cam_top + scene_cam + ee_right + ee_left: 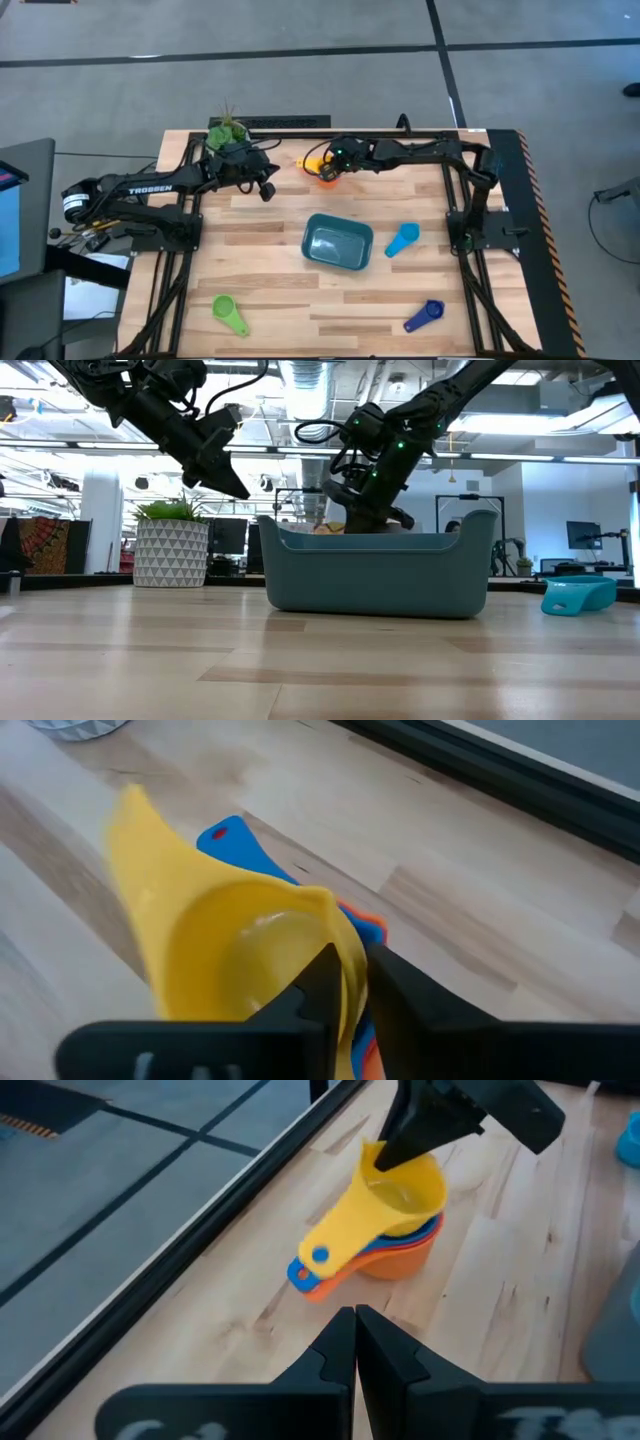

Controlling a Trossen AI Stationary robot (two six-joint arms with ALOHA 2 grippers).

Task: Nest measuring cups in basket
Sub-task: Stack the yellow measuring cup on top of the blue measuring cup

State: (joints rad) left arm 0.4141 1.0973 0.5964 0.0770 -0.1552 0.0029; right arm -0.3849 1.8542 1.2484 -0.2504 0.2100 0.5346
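Note:
A yellow measuring cup point(400, 1190) sits nested on top of a blue cup point(298, 1272) and an orange cup point(400, 1260). This stack point(325, 172) stands on the table near the far edge. My right gripper point(348, 985) is over the stack, shut on the yellow cup's rim. My left gripper point(355, 1330) hovers shut to the left of the stack point(267, 190), beside the plant, holding nothing. The teal basket point(310, 245) stands at mid table with nothing visible in it. My right gripper pinches the yellow cup's bowl wall at the rim point(345, 935), on the side opposite the handle. One finger point(315, 985) is inside the bowl and one point(395, 990) outside. The fingers slant down from the table's right. The cup rests in the blue cup below it.
A white patterned pot with a plant point(228, 130) stands at the far edge, close to my left arm. A light blue cup point(400, 240) lies right of the basket, a dark blue cup point(423, 316) near the front right, and a green cup point(230, 315) at the front left.

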